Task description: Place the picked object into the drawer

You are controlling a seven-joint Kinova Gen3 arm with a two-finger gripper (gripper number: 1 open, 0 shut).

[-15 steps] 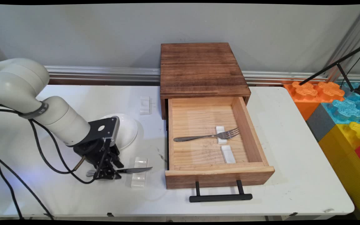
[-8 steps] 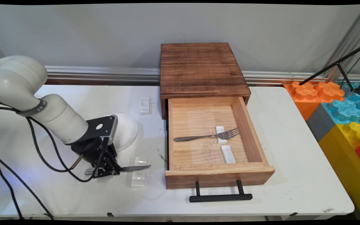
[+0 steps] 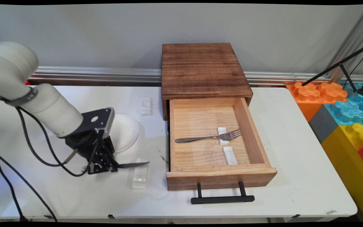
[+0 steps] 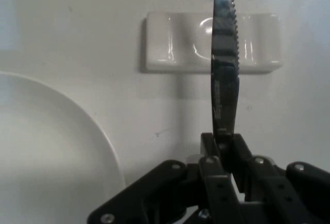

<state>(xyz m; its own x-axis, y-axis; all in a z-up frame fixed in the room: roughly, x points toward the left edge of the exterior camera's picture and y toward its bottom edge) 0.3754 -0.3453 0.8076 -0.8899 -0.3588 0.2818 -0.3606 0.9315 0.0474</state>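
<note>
A white table (image 3: 74, 195) stands before a grey wall, with coloured foam blocks at the right edge of the frame. In the lower left of the main view a knife (image 3: 134, 164) is held by its handle in the black gripper (image 3: 101, 167), whose jaws are closed on it. The blade points right and lies nearly level. Its tip is over the far end of a white knife rest (image 3: 140, 179). In the hand view a shadow beside the blade suggests that it hangs a little above the rest, not on it. A white plate (image 3: 126, 132) is just behind the gripper. Right of centre, an open wooden drawer (image 3: 247, 126) contains a fork (image 3: 206, 137) laid on a small white rest.
</note>
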